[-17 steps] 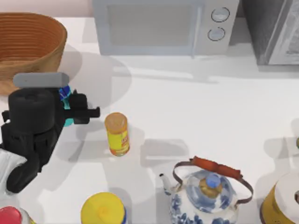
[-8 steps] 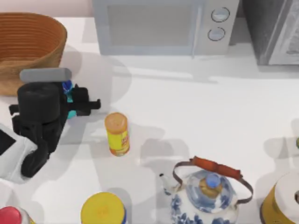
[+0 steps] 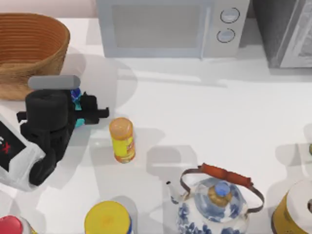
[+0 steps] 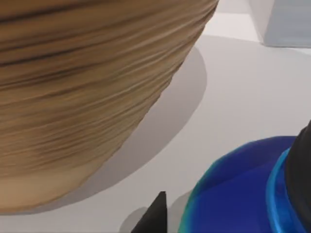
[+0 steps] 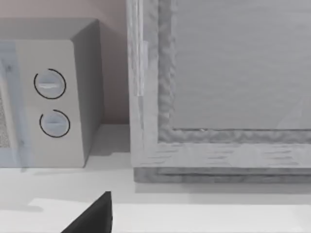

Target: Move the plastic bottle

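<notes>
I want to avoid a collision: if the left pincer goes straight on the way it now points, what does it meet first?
Probably the woven basket: the left wrist view looks past the plastic bottle at its wall, close ahead. From above, the left pincer sits just beside the basket, though height is unclear.

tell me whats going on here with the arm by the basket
The left gripper is shut on the plastic bottle, holding it at the table's left side, just in front of the wicker basket. The yellow-orange bottle stands apart to its right, untouched.
</notes>
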Controlling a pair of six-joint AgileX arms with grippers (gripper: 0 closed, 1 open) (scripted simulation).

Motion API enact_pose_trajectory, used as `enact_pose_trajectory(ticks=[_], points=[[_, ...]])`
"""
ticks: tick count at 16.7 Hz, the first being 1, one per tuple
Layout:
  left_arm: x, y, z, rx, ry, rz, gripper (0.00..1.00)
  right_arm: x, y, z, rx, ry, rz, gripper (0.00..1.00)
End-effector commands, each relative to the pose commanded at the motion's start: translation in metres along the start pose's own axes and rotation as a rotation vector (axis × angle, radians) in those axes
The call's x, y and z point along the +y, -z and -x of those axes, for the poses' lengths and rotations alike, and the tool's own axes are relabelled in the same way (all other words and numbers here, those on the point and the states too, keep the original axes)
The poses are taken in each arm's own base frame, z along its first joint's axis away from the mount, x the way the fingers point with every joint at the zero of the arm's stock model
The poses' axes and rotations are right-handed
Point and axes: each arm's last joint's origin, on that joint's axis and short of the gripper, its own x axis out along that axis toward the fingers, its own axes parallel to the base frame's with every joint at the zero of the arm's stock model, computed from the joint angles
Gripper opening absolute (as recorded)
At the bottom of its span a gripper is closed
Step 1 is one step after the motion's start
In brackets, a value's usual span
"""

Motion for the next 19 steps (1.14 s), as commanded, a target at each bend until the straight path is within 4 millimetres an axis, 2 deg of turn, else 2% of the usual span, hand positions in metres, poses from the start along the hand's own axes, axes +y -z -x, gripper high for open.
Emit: enact_pose_trajectory(ticks=[13,19], points=[[0.0,0.0,0.0,0.0,0.0,0.0,0.98,0.0,0.0,0.0,0.0,0.0,0.0,1.0],[0.0,0.0,0.0,0.0,0.0,0.0,1.0,0.0,0.0,0.0,0.0,0.0,0.0,1.0]])
